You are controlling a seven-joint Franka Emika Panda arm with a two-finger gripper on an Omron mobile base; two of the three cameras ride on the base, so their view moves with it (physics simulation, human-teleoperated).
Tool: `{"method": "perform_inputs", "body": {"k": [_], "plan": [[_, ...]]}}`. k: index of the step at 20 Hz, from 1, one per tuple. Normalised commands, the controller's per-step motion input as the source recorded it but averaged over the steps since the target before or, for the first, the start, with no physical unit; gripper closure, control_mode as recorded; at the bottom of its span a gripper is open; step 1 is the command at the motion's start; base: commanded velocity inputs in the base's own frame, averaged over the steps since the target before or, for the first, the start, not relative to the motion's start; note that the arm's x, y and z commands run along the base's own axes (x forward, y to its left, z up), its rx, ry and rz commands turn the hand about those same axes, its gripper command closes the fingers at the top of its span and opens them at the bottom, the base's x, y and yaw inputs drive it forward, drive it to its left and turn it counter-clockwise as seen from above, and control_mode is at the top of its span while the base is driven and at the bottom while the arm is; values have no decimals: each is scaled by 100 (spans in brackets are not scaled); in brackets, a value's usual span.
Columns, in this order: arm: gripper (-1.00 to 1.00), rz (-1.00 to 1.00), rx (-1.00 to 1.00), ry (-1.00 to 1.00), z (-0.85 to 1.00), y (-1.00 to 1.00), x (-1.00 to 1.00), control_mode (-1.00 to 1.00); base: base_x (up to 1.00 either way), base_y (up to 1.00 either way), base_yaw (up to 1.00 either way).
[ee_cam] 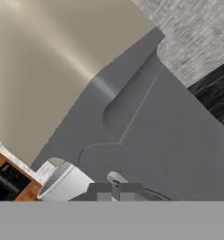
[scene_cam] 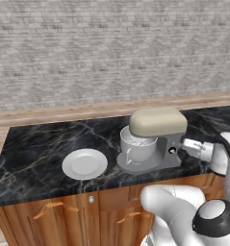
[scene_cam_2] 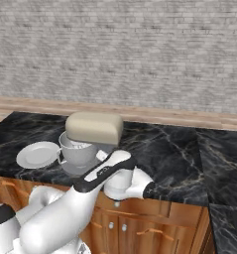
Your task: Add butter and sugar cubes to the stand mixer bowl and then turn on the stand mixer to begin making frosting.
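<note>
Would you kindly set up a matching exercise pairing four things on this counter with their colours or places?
Things:
1. stand mixer head
2. stand mixer bowl
3. white plate
4. gripper

Descriptions:
A. flat, left of the mixer
B. shut, at the mixer's grey neck
C. rounded, beige
D. pale, handled, under the head

Pairs: 1-C, 2-D, 3-A, 4-B
</note>
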Motion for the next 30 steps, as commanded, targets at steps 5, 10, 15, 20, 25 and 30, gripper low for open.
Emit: {"method": "perform_inputs", "body": {"k": [5,10,15,20,25,30], "plan": [[100,-21,0,1,49,-26,2,-100,0,0,0],[100,-13,-9,16,3,-2,-2,-100,0,0,0],[100,-2,-20,19,9,0,-48,-100,0,0,0],[100,0,-32,24,13,1,-54,-100,0,0,0],[100,-1,-41,39,0,39,3,-100,0,0,0],[100,-3,-39,36,0,46,12,-100,0,0,0]]}}
